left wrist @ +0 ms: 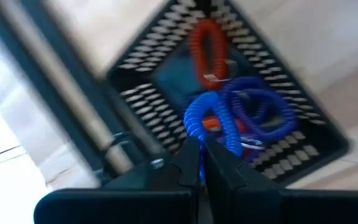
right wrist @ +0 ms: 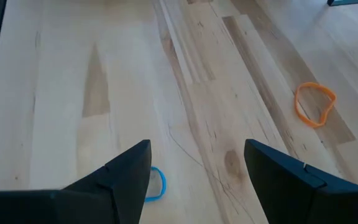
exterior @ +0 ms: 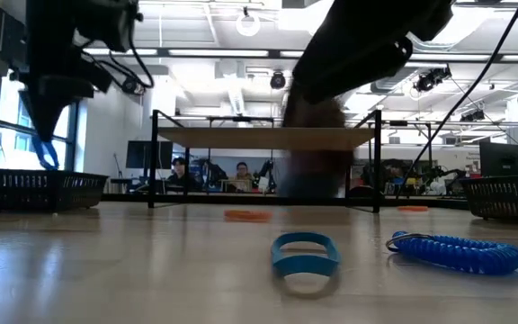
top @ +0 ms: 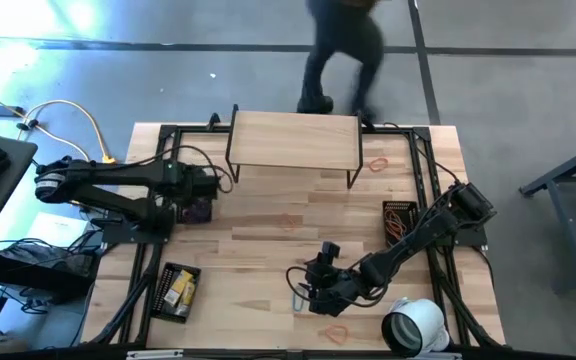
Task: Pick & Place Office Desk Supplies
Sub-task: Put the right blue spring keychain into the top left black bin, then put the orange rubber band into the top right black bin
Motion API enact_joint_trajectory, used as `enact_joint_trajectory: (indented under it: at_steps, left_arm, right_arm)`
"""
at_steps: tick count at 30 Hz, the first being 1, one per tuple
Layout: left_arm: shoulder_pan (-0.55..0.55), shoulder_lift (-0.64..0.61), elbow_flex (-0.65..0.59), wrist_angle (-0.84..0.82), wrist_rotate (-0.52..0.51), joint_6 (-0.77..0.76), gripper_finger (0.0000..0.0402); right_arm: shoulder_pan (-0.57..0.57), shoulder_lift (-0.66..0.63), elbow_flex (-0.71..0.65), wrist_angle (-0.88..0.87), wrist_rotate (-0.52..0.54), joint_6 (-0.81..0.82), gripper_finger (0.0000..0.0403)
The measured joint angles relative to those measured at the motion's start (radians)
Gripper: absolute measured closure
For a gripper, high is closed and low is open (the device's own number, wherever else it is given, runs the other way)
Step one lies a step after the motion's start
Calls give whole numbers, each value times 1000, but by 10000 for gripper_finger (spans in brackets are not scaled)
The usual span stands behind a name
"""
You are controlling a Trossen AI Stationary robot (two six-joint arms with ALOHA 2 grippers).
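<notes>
Looked like pale wood on the counter (right wrist: 216, 81), smooth, with long grain lines and a soft shine. Showed slotted black plastic on the basket (left wrist: 166, 37). Seemed like shiny plastic on the blue coil (left wrist: 219, 121) and the orange-red coil (left wrist: 207, 46), curly and springy. Looked like smooth rubbery stuff on the blue loop (exterior: 305, 256) and the thin orange band (right wrist: 314, 104). Were dark, matt plastic on the right tool's fingers (right wrist: 120, 177).

The pale wooden counter (top: 268, 250) carries black slotted baskets (top: 178, 291), a white hollow cylinder (top: 415, 325), a small wooden shelf (top: 293, 140), scattered orange bands (right wrist: 314, 103) and blue loops (exterior: 305, 254).
</notes>
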Motion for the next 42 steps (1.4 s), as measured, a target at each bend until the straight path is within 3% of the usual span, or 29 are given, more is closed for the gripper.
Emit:
enact_joint_trajectory:
  at_steps: [5,11,15,19,25,31,36,42]
  left_arm:
    - [59,0,-44,113,42,112,400]
    - [95,0,-45,104,44,99,388]
    - [94,0,-45,95,102,68,386]
    - [101,0,-45,78,77,112,386]
    - [136,0,-45,40,27,58,382]
    - [160,0,-45,39,54,34,337]
    - [171,0,-45,32,19,34,296]
    - [167,-5,-41,-7,19,32,287]
  right_arm:
    - [-2,0,0,8,0,-2,156]
    - [-6,0,0,8,2,-5,156]
    - [-10,0,0,8,2,-5,156]
    - [-10,0,0,16,1,-5,156]
    - [-10,0,0,15,0,-6,156]
    - [-10,0,0,9,0,-6,156]
    - [-10,0,0,10,0,-7,156]
    - [-14,0,0,16,5,-28,156]
